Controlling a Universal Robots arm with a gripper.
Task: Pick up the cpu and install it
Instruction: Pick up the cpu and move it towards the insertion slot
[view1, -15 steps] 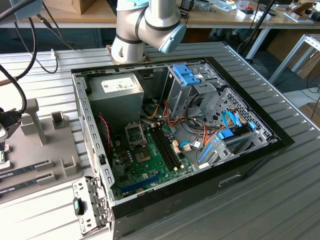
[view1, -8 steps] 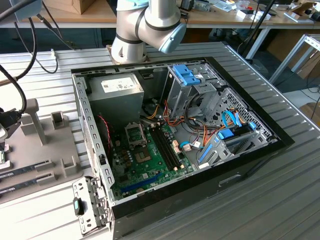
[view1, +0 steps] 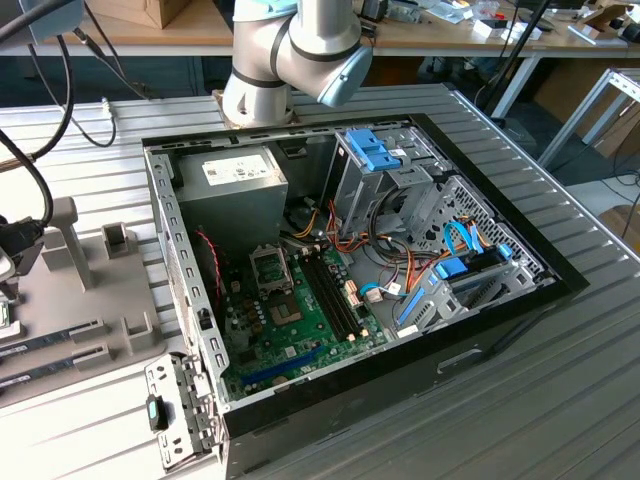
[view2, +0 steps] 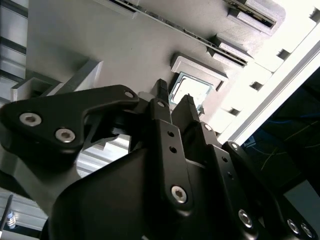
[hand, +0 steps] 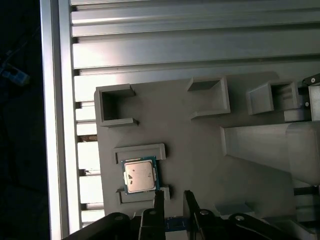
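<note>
On grey fixture plate (hand: 200, 150), at 9 o'clock of open computer case (view1: 160, 200) in exterior view, cpu (hand: 140, 176) is seated flat in its nest. Claw (hand: 174, 197) is seen spread, empty; cpu just beside one fingertip, not between.

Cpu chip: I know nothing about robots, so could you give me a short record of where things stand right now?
cpu: lying flat in a recess of the grey tray, not picked up
gripper: close beside the cpu
fingers: apart, holding nothing
motherboard: inside the open computer case
</note>
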